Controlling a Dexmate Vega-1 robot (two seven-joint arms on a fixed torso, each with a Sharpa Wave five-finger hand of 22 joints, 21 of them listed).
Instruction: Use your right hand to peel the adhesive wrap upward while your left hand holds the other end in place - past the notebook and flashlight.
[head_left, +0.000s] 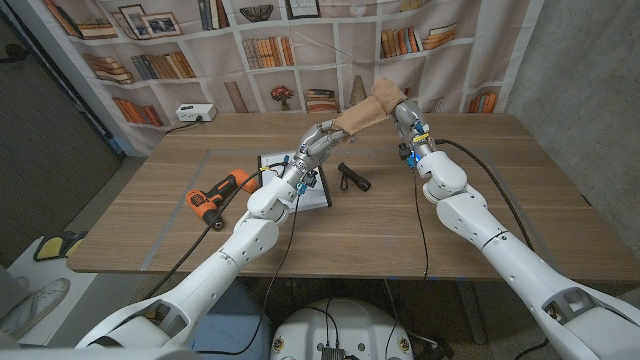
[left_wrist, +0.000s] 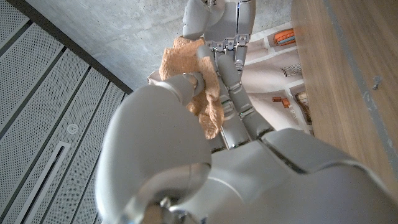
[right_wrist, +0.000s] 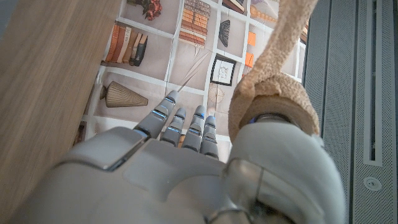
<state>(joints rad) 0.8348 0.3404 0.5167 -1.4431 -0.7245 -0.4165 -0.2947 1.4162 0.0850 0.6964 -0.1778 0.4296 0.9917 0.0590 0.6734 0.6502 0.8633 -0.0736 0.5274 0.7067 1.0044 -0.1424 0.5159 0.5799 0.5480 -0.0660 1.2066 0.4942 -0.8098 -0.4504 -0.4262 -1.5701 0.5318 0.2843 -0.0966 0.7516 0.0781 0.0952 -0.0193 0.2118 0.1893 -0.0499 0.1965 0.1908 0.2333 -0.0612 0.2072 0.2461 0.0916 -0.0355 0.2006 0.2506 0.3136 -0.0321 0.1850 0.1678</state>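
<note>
Now I am holding the adhesive wrap (head_left: 362, 116) stretched above the surface (head_left: 520, 190), its upper end looped around the right thumb, left hand (head_left: 313, 146) clamping the lower, beyond notebook (head_left: 312, 194) and flashlight (head_left: 353, 178).

- Both arms have smooth, glossy white rounded shells, split by thin dark seams at the joints; black cables run along the forearms.
- The left hand (head_left: 312, 148) is grey metal with segmented fingers (left_wrist: 235, 93); small screws show at the finger bases; blue fittings and a yellow tag sit at the wrist.
- The right hand (head_left: 402, 112) has a pale grey back; its fingers (right_wrist: 180, 124) are silver with blue-tinted bands; blue connectors cluster at its wrist.
</note>
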